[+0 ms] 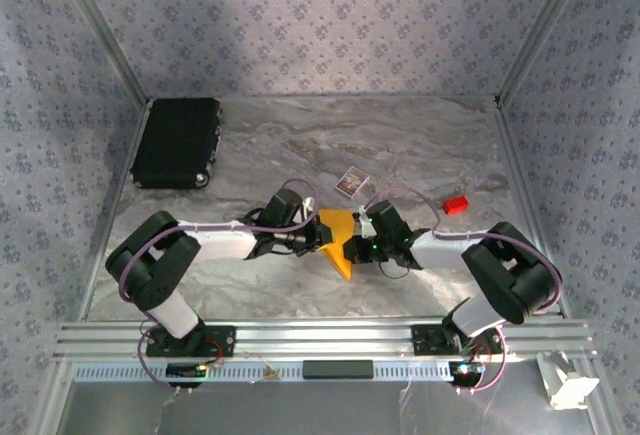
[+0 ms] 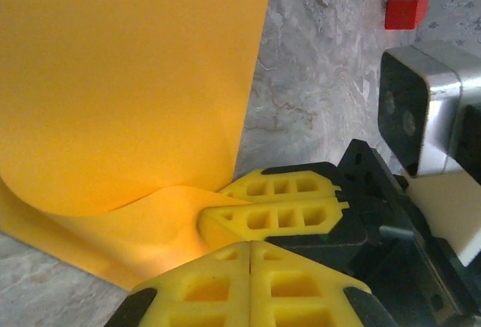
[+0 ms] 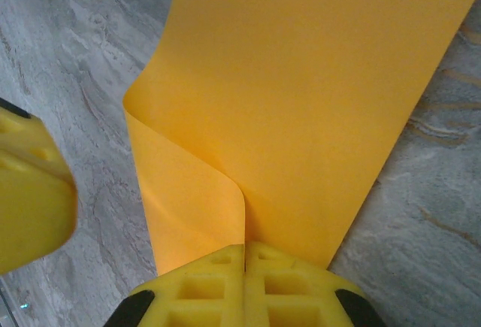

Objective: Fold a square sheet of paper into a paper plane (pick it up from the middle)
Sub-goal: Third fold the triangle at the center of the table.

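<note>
Both shut; right jaws pinch folded paper (image 3: 301, 79).

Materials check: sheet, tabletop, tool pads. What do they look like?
Sheet: thin matte orange-yellow paper; it curls softly without cracking. Tabletop: grey marble pattern, smooth with a slight sheen, likely laminate or print rather than stone. Right tool pads: matte yellow plastic or rubber with moulded square pockets; hard to tell which.

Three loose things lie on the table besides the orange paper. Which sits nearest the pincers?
The small purple-and-white card, just behind them; the red block and black case lie farther out.
</note>
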Tool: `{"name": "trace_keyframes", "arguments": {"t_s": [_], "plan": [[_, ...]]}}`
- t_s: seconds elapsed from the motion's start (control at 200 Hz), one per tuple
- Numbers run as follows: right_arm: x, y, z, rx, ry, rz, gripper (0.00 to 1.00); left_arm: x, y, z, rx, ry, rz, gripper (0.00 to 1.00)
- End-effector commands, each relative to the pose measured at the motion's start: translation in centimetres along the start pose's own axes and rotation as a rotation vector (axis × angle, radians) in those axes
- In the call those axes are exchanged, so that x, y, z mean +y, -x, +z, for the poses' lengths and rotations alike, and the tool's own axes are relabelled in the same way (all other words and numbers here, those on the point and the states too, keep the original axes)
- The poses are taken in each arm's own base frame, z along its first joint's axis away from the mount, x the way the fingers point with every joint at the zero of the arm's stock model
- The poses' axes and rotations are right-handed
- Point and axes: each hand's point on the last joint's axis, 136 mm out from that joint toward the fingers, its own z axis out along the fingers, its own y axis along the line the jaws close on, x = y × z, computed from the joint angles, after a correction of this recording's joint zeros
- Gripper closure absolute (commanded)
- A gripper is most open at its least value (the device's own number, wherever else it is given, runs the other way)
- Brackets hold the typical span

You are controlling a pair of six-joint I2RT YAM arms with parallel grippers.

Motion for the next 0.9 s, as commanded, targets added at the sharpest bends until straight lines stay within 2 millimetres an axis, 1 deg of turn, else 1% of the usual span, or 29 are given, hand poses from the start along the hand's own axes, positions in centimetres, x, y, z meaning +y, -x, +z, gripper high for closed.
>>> {"name": "trace_keyframes", "arguments": {"t_s": [0.0,0.095,0.335,0.71,0.895], "plan": [[-1.3,-0.9,0.2,0.037,-0.049,0.017,0.99,0.3,0.1,0.6,-0.012,-0.032,-0.055,0.96],[-1.4,-1.0,0.2,0.039,-0.052,0.017,0.99,0.8,-0.2,1.0,0.001,-0.029,-0.066,0.99],[-1.4,-1.1,0.2,0.042,-0.053,0.016,0.99,1.4,-0.4,1.4,0.015,-0.009,-0.064,0.98],[-1.3,-1.1,0.2,0.045,-0.047,0.017,0.99,4.7,-1.2,1.7,0.039,0.112,-0.082,0.99],[-1.2,-1.1,0.3,0.045,-0.041,0.017,0.99,5.6,-1.4,1.9,0.046,0.151,-0.08,0.99]]}}
